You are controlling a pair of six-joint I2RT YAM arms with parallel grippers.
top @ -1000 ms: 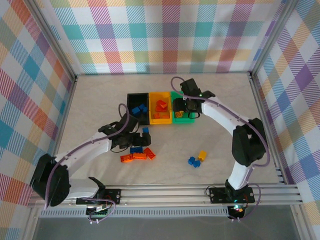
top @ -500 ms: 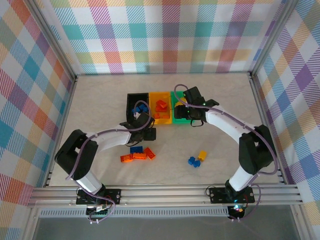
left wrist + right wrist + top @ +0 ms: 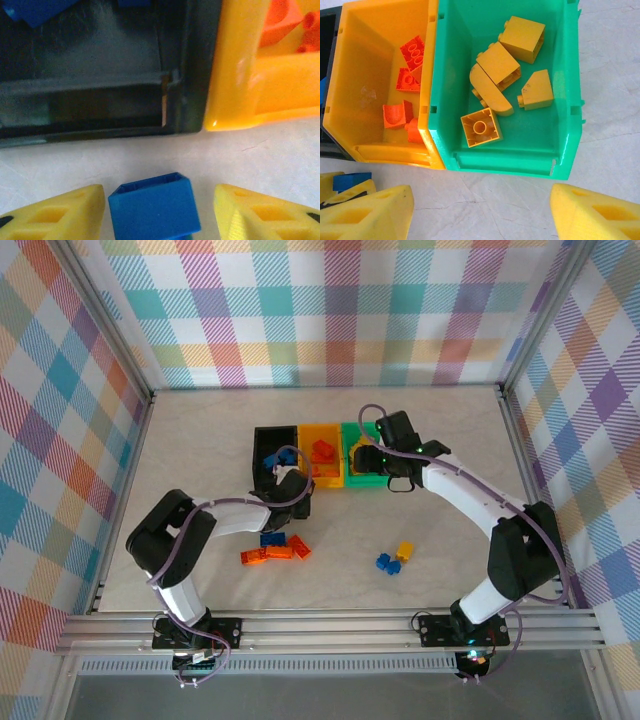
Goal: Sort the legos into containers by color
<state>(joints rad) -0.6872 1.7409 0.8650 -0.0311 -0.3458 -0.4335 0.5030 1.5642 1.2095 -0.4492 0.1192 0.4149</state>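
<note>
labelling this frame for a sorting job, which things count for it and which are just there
For the job: blue plastic studded brick at the left tool; loose orange plastic bricks; loose yellow plastic brick; black plastic bin; yellow-orange plastic bin; green plastic bin.
Just there: checked wall panels; aluminium rail.

A robotics test cell in a lab rather than a lived-in room: a pale marble-patterned table [image 3: 200, 450] is boxed in by aluminium framing [image 3: 125, 345], with pastel plaid cloth [image 3: 330, 310] stretched as a backdrop on the left, far and right sides. Along the near edge runs a slotted metal rail [image 3: 330, 625], to which the left arm's base [image 3: 195, 628] and the right arm's base [image 3: 465, 625] are bolted
</note>
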